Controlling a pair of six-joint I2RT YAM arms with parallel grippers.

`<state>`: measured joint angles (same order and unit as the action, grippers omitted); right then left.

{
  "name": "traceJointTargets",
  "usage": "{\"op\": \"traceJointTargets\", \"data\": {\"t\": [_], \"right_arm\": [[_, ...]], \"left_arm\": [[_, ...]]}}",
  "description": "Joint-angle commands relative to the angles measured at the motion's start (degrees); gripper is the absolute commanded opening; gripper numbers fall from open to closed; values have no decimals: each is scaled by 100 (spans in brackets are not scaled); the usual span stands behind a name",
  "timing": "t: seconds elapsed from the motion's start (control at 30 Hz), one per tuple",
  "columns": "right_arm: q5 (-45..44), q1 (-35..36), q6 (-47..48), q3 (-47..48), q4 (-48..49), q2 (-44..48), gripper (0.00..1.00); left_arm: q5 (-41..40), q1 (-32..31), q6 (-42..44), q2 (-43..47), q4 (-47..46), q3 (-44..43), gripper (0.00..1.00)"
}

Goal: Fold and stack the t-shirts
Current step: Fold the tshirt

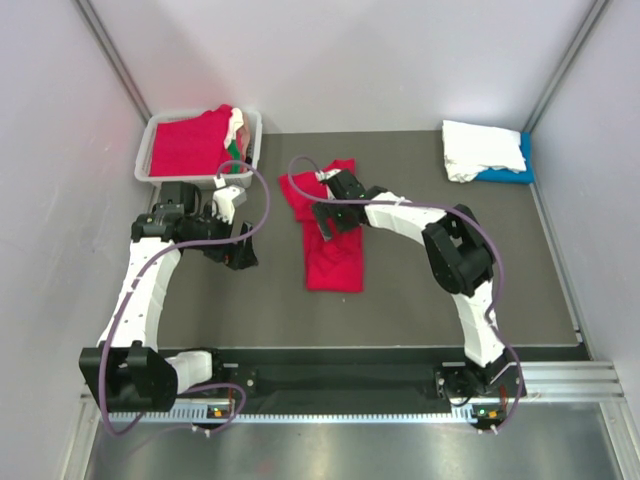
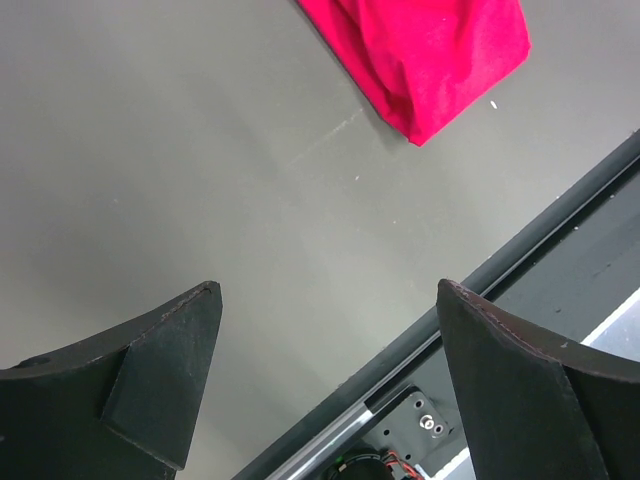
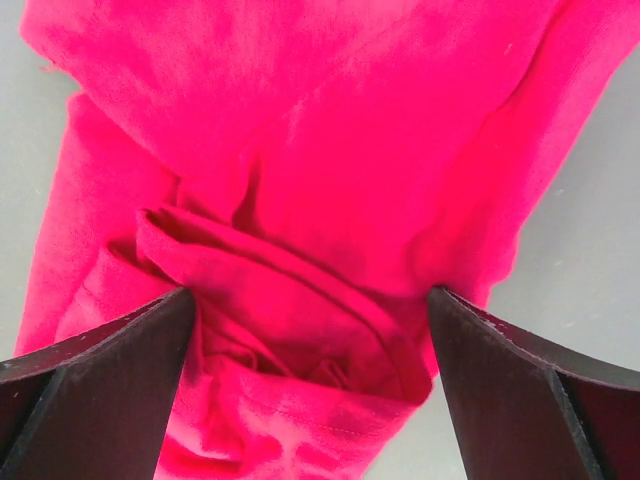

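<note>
One red t-shirt (image 3: 330,150) beneath spread right gripper (image 3: 310,298); left gripper (image 2: 328,285) apart

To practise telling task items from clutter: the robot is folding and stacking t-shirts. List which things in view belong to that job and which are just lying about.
Belong to the job:
- spread red t-shirt, mid-table under the right arm
- heaped red t-shirt in the tub
- white t-shirt, folded, lying on the blue t-shirt

Just lying about: nothing. Also used for the job:
- plastic tub
- grey table
</note>
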<state>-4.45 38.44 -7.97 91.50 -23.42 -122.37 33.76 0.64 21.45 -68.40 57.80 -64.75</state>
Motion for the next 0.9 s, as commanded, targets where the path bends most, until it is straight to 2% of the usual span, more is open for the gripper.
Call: {"op": "traceJointTargets", "data": {"t": [0.0, 0.2, 0.3, 0.43, 0.5, 0.67, 0.87], "right_arm": [[-293, -47, 269, 570, 48, 116, 100], [-153, -47, 357, 509, -13, 747, 100], [-416, -47, 357, 80, -22, 1309, 100], [-540, 24, -19, -1341, 214, 2364, 100], [-513, 94, -169, -1809, 259, 2978, 100], [-399, 357, -706, -3234, 417, 4017, 100], [-601, 1025, -1014, -3596, 347, 3862, 100]], "left_arm": [[254, -21, 70, 125, 65, -196, 93], [342, -21, -1, 99, 126, -301, 93], [421, -21, -88, 38, 152, -354, 93], [623, -47, -203, -68, 196, -328, 93], [501, -371, -299, -95, 188, -258, 93], [-571, -1347, -659, 11, -347, 172, 94], [-555, -1418, -757, -287, -709, 542, 94]]}}
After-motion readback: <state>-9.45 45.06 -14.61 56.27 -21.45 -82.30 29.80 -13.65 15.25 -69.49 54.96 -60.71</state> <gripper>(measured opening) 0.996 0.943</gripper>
